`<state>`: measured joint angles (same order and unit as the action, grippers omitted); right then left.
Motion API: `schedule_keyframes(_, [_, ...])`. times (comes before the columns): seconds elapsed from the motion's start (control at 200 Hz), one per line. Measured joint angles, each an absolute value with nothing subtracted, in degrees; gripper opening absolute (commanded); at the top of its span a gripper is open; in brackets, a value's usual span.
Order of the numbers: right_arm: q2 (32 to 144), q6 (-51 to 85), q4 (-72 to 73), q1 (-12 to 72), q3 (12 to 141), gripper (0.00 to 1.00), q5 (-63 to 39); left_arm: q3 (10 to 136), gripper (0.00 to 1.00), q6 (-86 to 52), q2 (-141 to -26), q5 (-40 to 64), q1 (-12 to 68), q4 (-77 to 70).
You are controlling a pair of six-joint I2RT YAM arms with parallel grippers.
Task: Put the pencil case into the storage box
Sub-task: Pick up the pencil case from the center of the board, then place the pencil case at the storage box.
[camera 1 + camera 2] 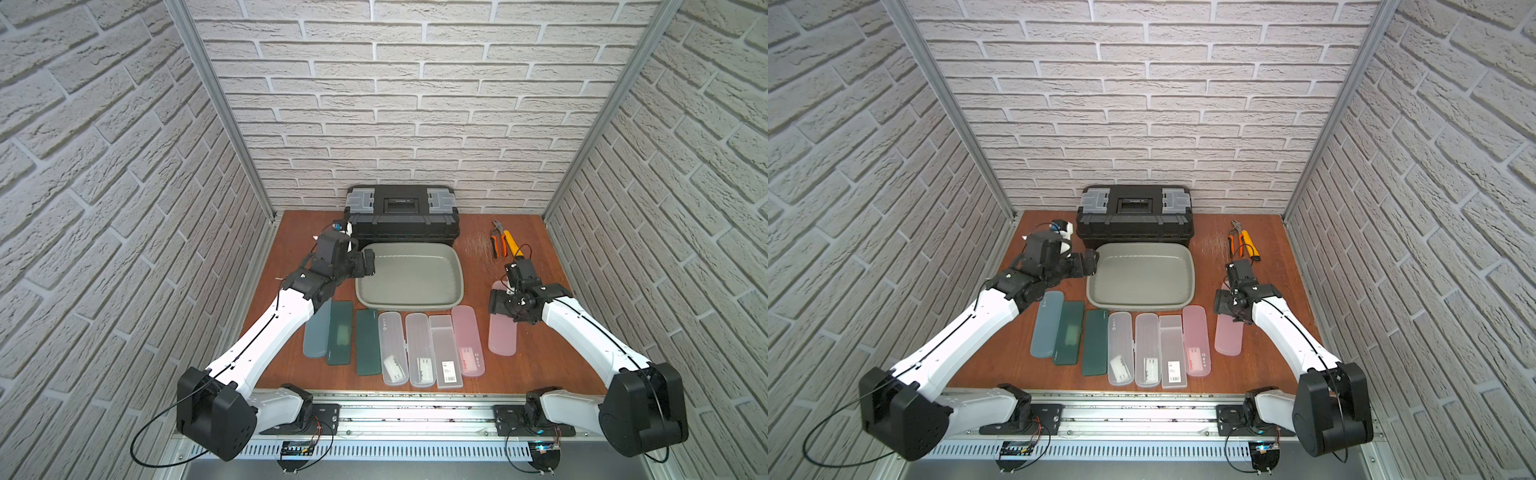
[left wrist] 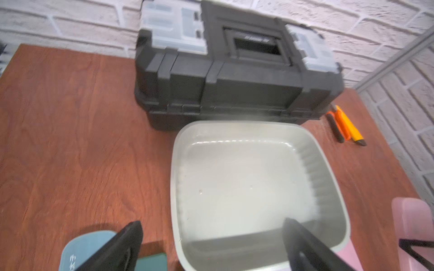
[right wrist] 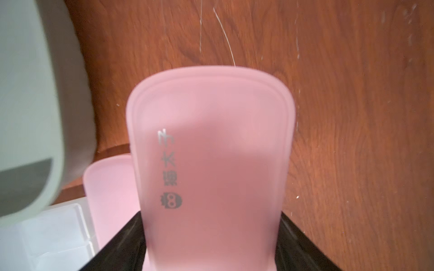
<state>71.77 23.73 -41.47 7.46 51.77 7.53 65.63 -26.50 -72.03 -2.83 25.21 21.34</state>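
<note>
The box point(image 1: 411, 274) sits mid-table point(image 1: 536, 374), lidless, with nothing in it. A black toolbox point(image 1: 401, 216) stands just beside it at 12 o'clock. At the box's 6 o'clock, seven cases point(image 1: 419, 349) lie side by side in a row: one blue-grey, two dark green, three clear, one pink.

Another pink case point(image 1: 503, 336) lies apart from the row, at about 4 o'clock from the box. The right gripper point(image 1: 510, 309) is down on its far half. In the right wrist view the black fingers point(image 3: 296, 237) press against both long edges, so the case is clamped. I cannot tell whether it is lifted off the wood.

The left gripper point(image 1: 368, 264) hangs over the box's rim at 10 o'clock, jaws spread wide and holding nothing.

Pliers point(image 1: 496, 239) and a yellow cutter point(image 1: 510, 243) lie at 2 o'clock.
</note>
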Motion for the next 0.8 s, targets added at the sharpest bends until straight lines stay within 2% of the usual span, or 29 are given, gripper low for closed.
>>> schedule_keyframes(0.255, [73.71,23.35,-43.18,7.57,67.22,0.61,1.85,71.13,0.98,-13.37,-78.22,13.15,25.08,16.10])
schedule_keyframes(0.455, [80.88,24.88,-41.28,9.67,75.99,0.60,-1.43,68.93,0.98,-11.46,-83.88,25.06,22.85,12.56])
schedule_keyframes(0.6, [88.66,25.89,-38.74,12.69,81.17,0.59,-1.52,69.41,0.98,-9.32,-84.66,28.60,22.04,15.33])
schedule_keyframes(0.8, [99.35,27.22,-35.90,16.86,87.05,0.58,0.30,66.30,0.98,-7.46,-81.78,28.42,22.02,14.22])
